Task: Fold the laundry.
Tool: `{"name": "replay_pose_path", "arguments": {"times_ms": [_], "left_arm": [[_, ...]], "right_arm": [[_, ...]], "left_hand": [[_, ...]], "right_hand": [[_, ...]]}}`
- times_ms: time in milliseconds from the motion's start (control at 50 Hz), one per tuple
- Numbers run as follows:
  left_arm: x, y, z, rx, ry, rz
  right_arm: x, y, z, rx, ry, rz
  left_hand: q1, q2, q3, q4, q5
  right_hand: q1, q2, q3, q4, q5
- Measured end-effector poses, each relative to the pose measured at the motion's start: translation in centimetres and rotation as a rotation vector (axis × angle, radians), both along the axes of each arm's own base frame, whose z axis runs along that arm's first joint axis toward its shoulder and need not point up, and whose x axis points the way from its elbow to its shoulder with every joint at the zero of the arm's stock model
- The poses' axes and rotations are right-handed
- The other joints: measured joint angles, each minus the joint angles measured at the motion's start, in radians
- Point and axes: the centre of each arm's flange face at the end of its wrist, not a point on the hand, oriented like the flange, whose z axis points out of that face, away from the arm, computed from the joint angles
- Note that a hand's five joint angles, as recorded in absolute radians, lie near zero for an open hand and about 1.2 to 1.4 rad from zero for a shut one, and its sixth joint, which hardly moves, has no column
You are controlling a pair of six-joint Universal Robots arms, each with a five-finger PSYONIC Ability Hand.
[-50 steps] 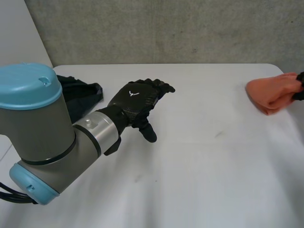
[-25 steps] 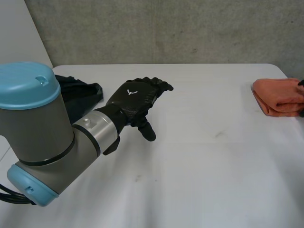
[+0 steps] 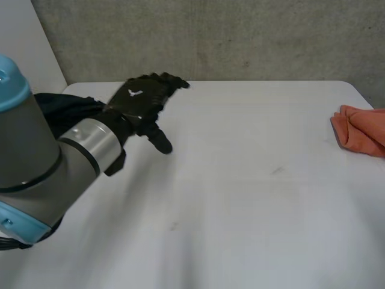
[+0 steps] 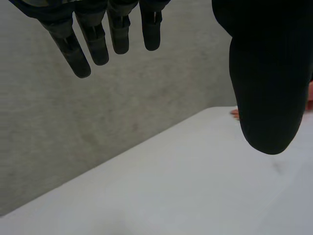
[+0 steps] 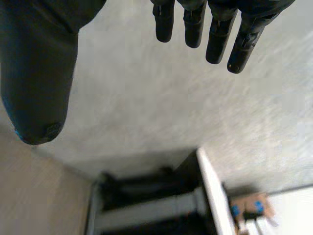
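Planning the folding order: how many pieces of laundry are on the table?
2. An orange cloth lies bunched at the right edge of the table; a black cloth sits at the far left corner, partly behind the left arm, which may hide more.

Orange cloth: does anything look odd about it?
Yes. The orange cloth lies crumpled in a lump near the table's right edge; the left hand hovers open far from it, beside a dark cloth.

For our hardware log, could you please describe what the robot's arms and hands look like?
The left arm is a grey cylinder with light-blue caps and a silver wrist ring. The left hand is black with a white mark on its back. The right hand is black too.
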Motion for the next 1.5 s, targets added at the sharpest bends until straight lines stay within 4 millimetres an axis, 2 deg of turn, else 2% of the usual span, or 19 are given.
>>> {"name": "replay_pose_path", "arguments": {"times_ms": [40,100,160,200,260,340,420,600,660,680,880,1000,1120,1240,1460,1480,1500], "left_arm": [[0.7,-0.9,0.3,-0.013,0.005,0.04],[1.4,-1.8,0.4,-0.024,0.009,0.077],[1.9,-2.4,0.5,-0.029,0.011,0.105],[2.1,-2.5,0.4,-0.03,0.011,0.114],[2.2,-2.5,0.3,-0.025,0.009,0.117],[2.2,-2.2,0.1,-0.017,0.004,0.114],[2.2,-1.9,-0.2,-0.008,-0.001,0.108],[2.3,-1.6,-0.7,0.007,-0.009,0.105],[2.3,-1.6,-0.8,0.009,-0.01,0.105],[2.3,-1.6,-0.9,0.011,-0.01,0.105],[2.3,-1.5,-1.1,0.018,-0.011,0.102],[2.3,-1.5,-1.2,0.021,-0.012,0.101],[2.3,-1.5,-1.2,0.022,-0.012,0.102],[2.3,-1.5,-1.2,0.022,-0.012,0.102],[2.4,-1.5,-1.3,0.025,-0.013,0.104],[2.4,-1.4,-1.3,0.026,-0.014,0.105],[2.5,-1.4,-1.3,0.027,-0.014,0.106]], "right_arm": [[3.3,0.2,2.3,-0.088,-0.038,0.075],[7.2,1.0,4.1,-0.151,-0.101,0.172],[11.5,2.4,5.1,-0.18,-0.186,0.285],[13.7,3.1,5.3,-0.18,-0.229,0.342],[15.7,3.9,5.2,-0.167,-0.264,0.393],[16.7,4.2,4.3,-0.122,-0.285,0.416],[16.3,4.0,2.5,-0.047,-0.303,0.398],[12.6,3.8,-3.1,0.175,-0.458,0.331],[12.0,3.7,-4.2,0.211,-0.507,0.322],[11.7,3.7,-5.1,0.237,-0.543,0.313],[11.0,3.5,-8.6,0.303,-0.602,0.261],[10.5,2.6,-9.9,0.276,-0.572,0.231],[10.1,1.8,-10.5,0.226,-0.541,0.223],[10.0,0.9,-10.2,0.154,-0.51,0.233],[10.0,-0.1,-9.3,0.093,-0.483,0.251],[10.2,-0.3,-9.1,0.086,-0.482,0.256],[11.2,-0.6,-8.6,0.069,-0.479,0.282]], "left_hand": [[0.0,0.0,0.0,0.0,0.0],[0.0,0.0,0.0,0.0,0.0],[0.0,0.0,0.0,0.0,0.0],[0.0,0.0,0.0,0.0,0.0],[0.0,0.0,0.0,0.0,0.0],[0.0,0.0,0.0,0.0,0.0],[0.0,0.0,0.0,0.0,0.0],[0.0,0.0,0.0,0.0,0.0],[0.0,0.0,0.0,0.0,0.0],[0.0,0.0,0.0,0.0,0.0],[0.0,0.0,0.0,0.0,0.0],[0.0,0.0,0.0,0.0,0.0],[0.0,0.0,0.0,0.0,0.0],[0.0,0.0,0.0,0.0,0.0],[0.0,0.0,0.0,0.0,0.0],[0.0,0.0,0.0,0.0,0.0],[0.0,0.0,0.0,0.0,0.0]], "right_hand": [[0.0,0.0,0.0,0.0,0.0],[0.0,0.0,0.0,0.0,0.0],[0.0,0.0,0.0,0.0,0.0],[0.0,0.0,0.0,0.0,0.0],[0.0,0.0,0.0,0.0,0.0],[0.0,0.0,0.0,0.0,0.0],[0.0,0.0,0.0,0.0,0.0],[0.004,0.0,0.0,0.0,0.0],[0.004,0.0,0.0,0.0,0.0],[0.004,0.0,0.0,0.0,0.0],[0.054,0.017,0.02,0.003,0.006],[0.259,0.247,0.255,0.238,0.211],[0.326,0.332,0.333,0.316,0.285],[0.629,0.683,0.684,0.667,0.628],[0.629,0.683,0.684,0.667,0.628],[0.629,0.683,0.684,0.667,0.628],[0.629,0.683,0.684,0.667,0.628]]}}
